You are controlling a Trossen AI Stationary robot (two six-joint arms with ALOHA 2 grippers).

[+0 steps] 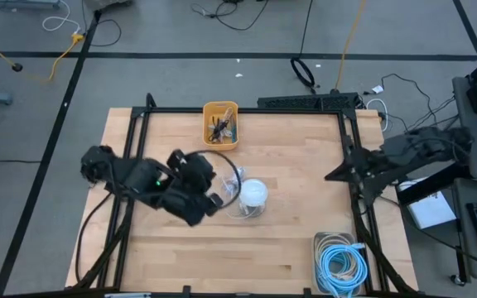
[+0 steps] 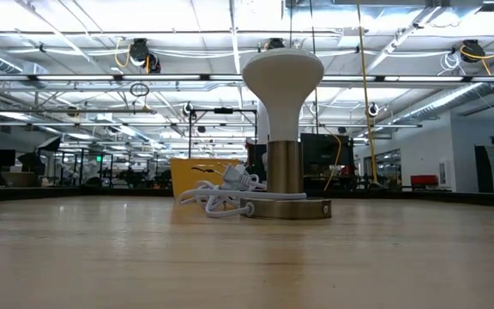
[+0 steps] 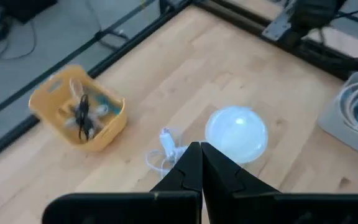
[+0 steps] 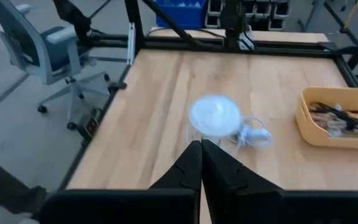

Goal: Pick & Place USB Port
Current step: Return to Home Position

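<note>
A small lamp with a white dome (image 1: 254,194) (image 2: 283,75) (image 3: 236,132) (image 4: 214,115) stands on its round metal base (image 2: 286,208) in the middle of the table. Its white cord with the plug (image 1: 232,195) (image 2: 222,196) (image 3: 166,140) (image 4: 254,134) lies coiled on the wood at the lamp's left. My left gripper (image 1: 215,201) (image 3: 201,151) is shut and hangs above the table just left of the cord, touching nothing. My right gripper (image 1: 334,174) (image 4: 201,148) is shut too and waits at the table's right edge.
A yellow bin (image 1: 220,124) (image 3: 79,113) (image 4: 340,118) holding dark cables sits near the far edge. A grey tray of blue and white coiled cable (image 1: 340,263) (image 3: 356,106) sits at the near right corner. A black frame rail (image 1: 247,110) runs around the table.
</note>
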